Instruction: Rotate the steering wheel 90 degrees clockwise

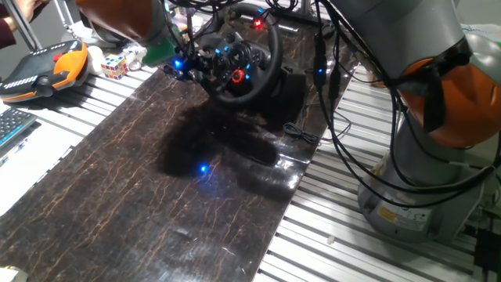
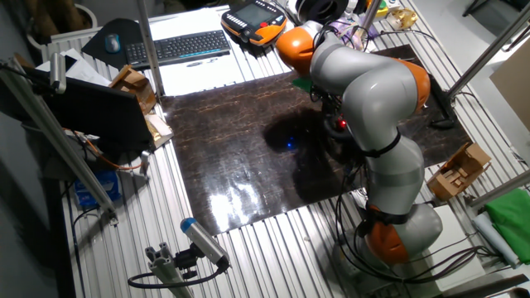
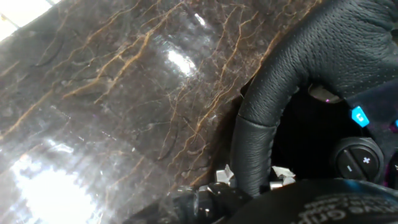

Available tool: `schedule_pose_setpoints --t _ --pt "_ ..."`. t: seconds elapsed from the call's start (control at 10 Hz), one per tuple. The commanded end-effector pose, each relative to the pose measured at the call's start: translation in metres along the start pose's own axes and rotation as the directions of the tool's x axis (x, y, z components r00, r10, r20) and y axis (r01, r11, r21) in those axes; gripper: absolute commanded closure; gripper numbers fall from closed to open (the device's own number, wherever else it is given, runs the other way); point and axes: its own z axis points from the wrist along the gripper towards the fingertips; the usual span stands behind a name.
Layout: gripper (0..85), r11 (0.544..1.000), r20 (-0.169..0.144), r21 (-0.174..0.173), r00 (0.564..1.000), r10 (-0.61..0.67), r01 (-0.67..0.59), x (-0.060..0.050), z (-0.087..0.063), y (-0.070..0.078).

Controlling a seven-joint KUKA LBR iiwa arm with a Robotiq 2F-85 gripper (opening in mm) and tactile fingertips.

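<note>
Gripper (image 3: pixel 252 180) straddles the rim of the steering wheel (image 3: pixel 323 56), a fingertip showing on each side in the hand view; can't tell if it's clamped or just closing. Rim runs up and away from the fingers, hub to the right. Wheel sits at the far end of the dark mat (image 1: pixel 196 196).

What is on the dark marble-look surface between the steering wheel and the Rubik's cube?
Between the steering wheel and the Rubik's cube, one fixed view shows the arm's hand end with its green part, reaching the rim.
</note>
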Motion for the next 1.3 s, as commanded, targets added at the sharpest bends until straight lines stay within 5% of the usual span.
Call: schedule_pose_setpoints --t 0.0,1.2 --pt "84.3 1.000 0.004 0.002 1.000 0.005 -0.005 0.000 0.000 0.001" --pt "84.3 0.989 -0.012 0.020 0.989 0.147 -0.146 -0.030 -0.007 0.003"
